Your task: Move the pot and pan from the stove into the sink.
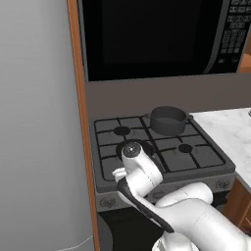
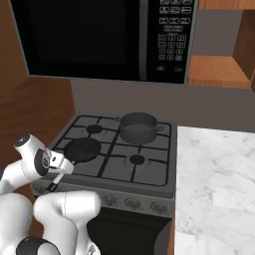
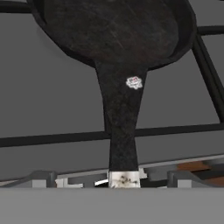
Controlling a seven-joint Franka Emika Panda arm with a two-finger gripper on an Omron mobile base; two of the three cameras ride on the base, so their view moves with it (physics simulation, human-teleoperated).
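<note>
On the stove's point(image 1: 196, 158) front left burner lies the flat black pan point(image 2: 82, 148), its thin handle point(image 3: 120, 113) pointing at the front edge. The arm's wrist partly covers the pan point(image 1: 147, 145) in the left base view. My gripper point(image 3: 111, 178) hangs low over the stove's front edge, open, and the handle's silver band point(image 3: 124, 179) lies between the spread fingertips point(image 3: 42, 177) without touching them. The gripper point(image 2: 54, 183) is seen from the side at the handle's middle. The dark grey pot point(image 1: 168, 120) point(image 2: 138, 127) stands upright on the back right burner. The sink is out of view.
A black microwave point(image 1: 147, 34) point(image 2: 99, 35) hangs low above the stove. White marble counter point(image 1: 230, 132) point(image 2: 214, 174) adjoins the stove's right side. A tall grey panel with an orange wooden edge point(image 1: 34, 122) walls in the left. Knobs point(image 2: 132, 202) line the stove's front.
</note>
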